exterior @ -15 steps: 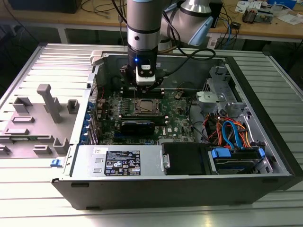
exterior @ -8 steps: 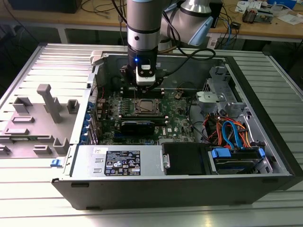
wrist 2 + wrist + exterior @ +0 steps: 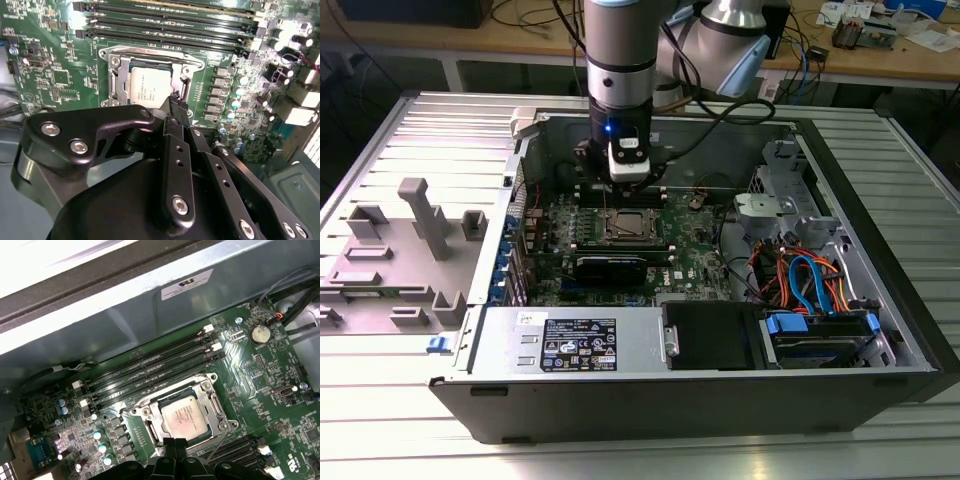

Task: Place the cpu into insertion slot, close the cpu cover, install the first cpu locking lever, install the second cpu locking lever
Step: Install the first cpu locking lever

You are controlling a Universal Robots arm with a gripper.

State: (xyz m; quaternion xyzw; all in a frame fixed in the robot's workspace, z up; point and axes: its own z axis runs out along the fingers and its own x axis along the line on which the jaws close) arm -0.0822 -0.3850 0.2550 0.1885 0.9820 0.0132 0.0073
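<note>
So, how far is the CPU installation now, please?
Done: the cpu sits in the insertion slot, with the cpu cover seemingly down around it. In hand: the shut gripper is at the slot's edge. Left: both levers; one thin lever looks unlatched.

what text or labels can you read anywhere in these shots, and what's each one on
Nothing reads clearly enough to quote.
Chip top: faint print, blurred.
White sticker on the case wall: a mark and small lines, unreadable.
Black label on the power supply box: too small.
Circuit board: tiny white markings, unreadable.
</note>
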